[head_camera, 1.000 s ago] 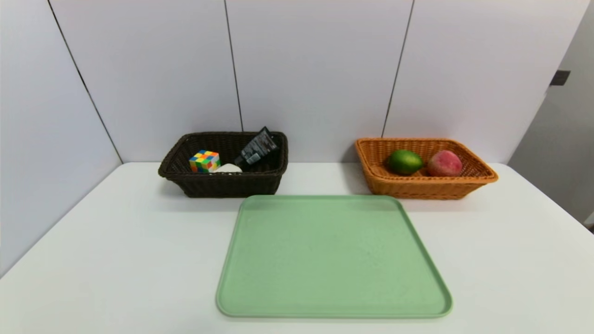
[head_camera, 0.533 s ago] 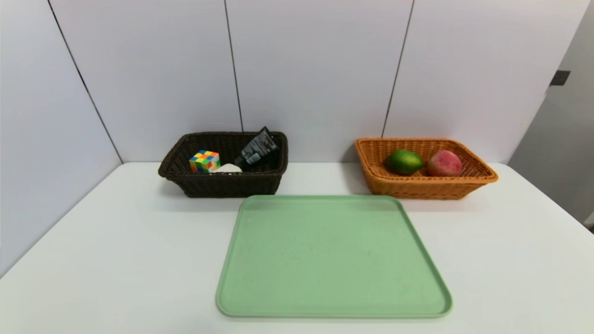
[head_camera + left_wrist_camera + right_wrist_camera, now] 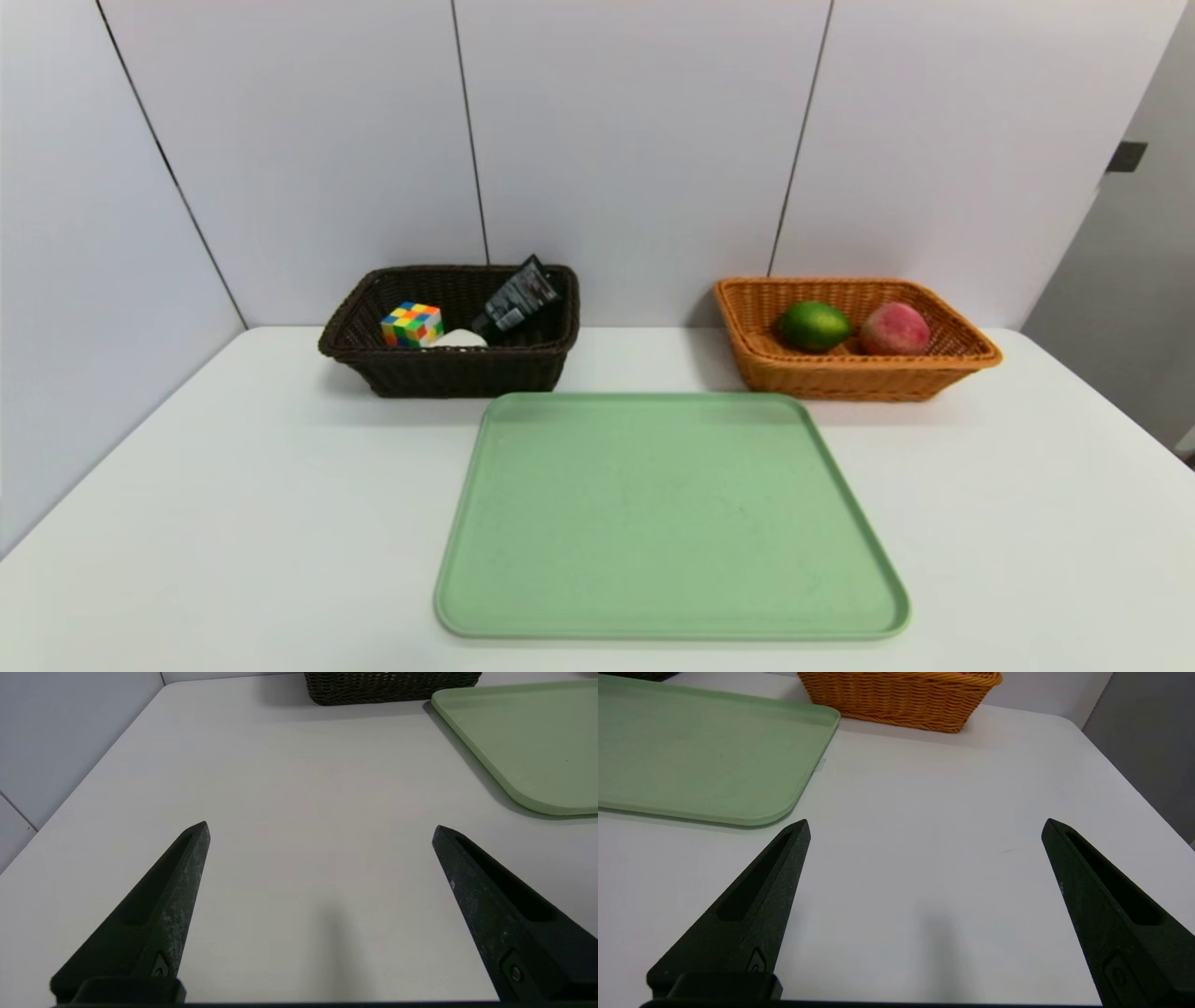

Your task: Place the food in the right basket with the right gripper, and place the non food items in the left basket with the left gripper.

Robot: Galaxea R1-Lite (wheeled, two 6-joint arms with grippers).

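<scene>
Peach (image 3: 894,329) in orange wicker basket (image 3: 859,381), probably light; grasp round middle. Left gripper (image 3: 321,833), right gripper (image 3: 926,829) idle over table, fingers spread, empty.

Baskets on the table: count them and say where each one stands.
2: the dark basket behind the tray's left corner, the orange basket behind its right corner. None seems hidden.

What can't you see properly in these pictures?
- White thing, head view: its lower part is behind the dark basket's front rim.
- Writing on the black tube, head view: too small to read.
- Orange basket, right wrist view: top edge cuts it off.
</scene>
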